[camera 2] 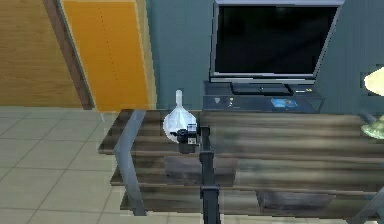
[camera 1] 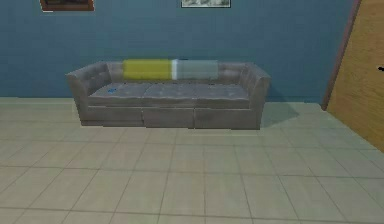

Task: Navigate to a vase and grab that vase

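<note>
A white vase (camera 2: pixel 179 117) with a round belly and a thin neck stands on the dark wooden table (camera 2: pixel 290 140) near its left end. The dark arm bar (camera 2: pixel 208 185) rises from the bottom edge to the table top. At its far end the gripper (camera 2: pixel 186 134) sits right at the foot of the vase. The vase rests on the table at the gripper, so I cannot tell whether the gripper holds anything.
Behind the table a black television (camera 2: pixel 270 42) stands on a low dark stand (camera 2: pixel 262 98). An orange door (camera 2: pixel 108 50) is at the back left. A grey sofa (camera 1: pixel 165 96) with a yellow cushion (camera 1: pixel 147 69) stands against the blue wall across tiled floor.
</note>
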